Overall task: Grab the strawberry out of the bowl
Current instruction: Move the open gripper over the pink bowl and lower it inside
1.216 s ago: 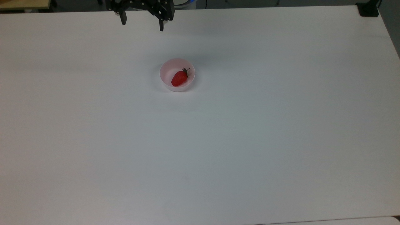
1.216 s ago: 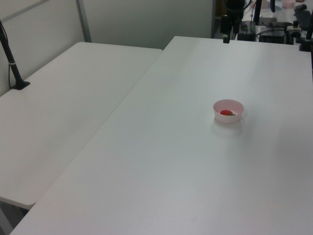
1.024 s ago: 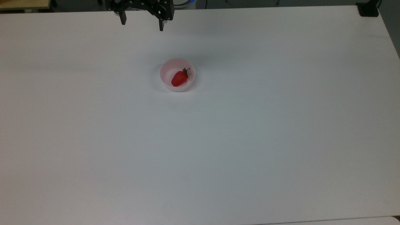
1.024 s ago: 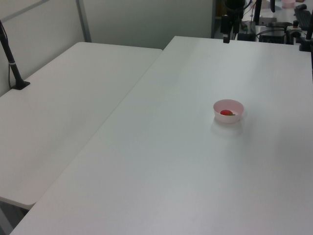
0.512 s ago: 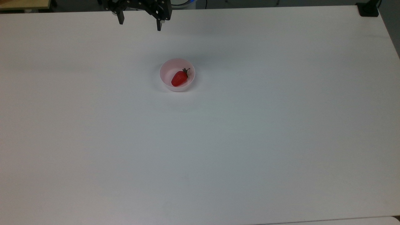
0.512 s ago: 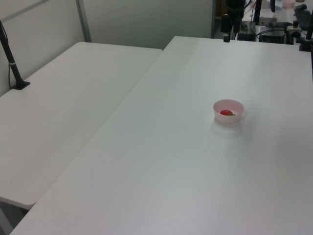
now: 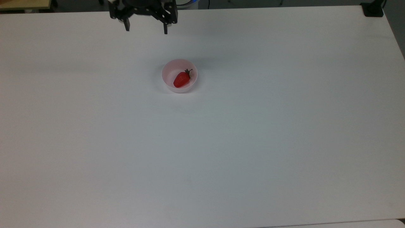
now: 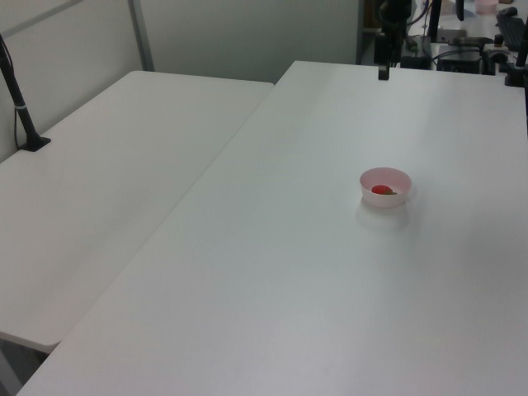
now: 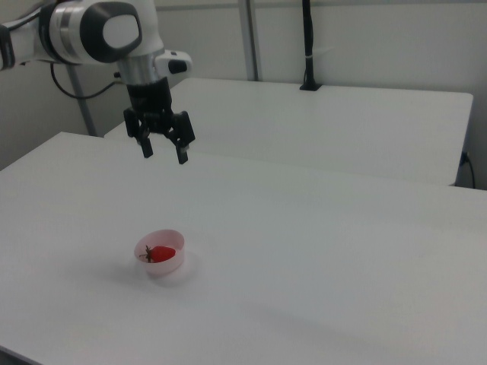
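End effector (image 7: 146, 31) nearer — one strawberry (image 7: 181, 79), one bowl (image 7: 169, 70)

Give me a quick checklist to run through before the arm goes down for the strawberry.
1. Gripper open: ok, fingers spread wide.
2. Gripper holds nothing: ok.
3. Strawberry in the bowl: ok, lying on its side.
4. Gripper over the bowl: not ok, it hangs near the table edge, toward the top view's upper left of the bowl.
5. Path to the bowl free: ok.
6. Fingers lined up across the strawberry: cannot tell.
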Controlling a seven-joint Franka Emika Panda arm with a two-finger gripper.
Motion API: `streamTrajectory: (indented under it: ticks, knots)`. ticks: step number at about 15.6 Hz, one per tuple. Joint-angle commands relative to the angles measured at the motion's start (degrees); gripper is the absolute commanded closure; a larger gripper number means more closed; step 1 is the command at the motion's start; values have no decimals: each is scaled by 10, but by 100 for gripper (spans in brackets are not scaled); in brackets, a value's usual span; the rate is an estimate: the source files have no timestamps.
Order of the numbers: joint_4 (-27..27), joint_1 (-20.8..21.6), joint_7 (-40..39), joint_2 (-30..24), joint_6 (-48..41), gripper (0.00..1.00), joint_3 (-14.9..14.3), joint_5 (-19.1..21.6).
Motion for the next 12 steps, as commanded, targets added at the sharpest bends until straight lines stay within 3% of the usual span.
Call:
streamTrajectory:
  ticks: [1,3,5,9,12]
  knots:
    - [-51,30,-46,-2,1,0,-1,8]
    - [-70,37,-40,12,2,1,-1,8]
    - [-80,43,-21,32,6,13,1,13]
    - [-153,58,151,48,133,12,2,19]
    - [-171,62,221,66,167,12,3,19]
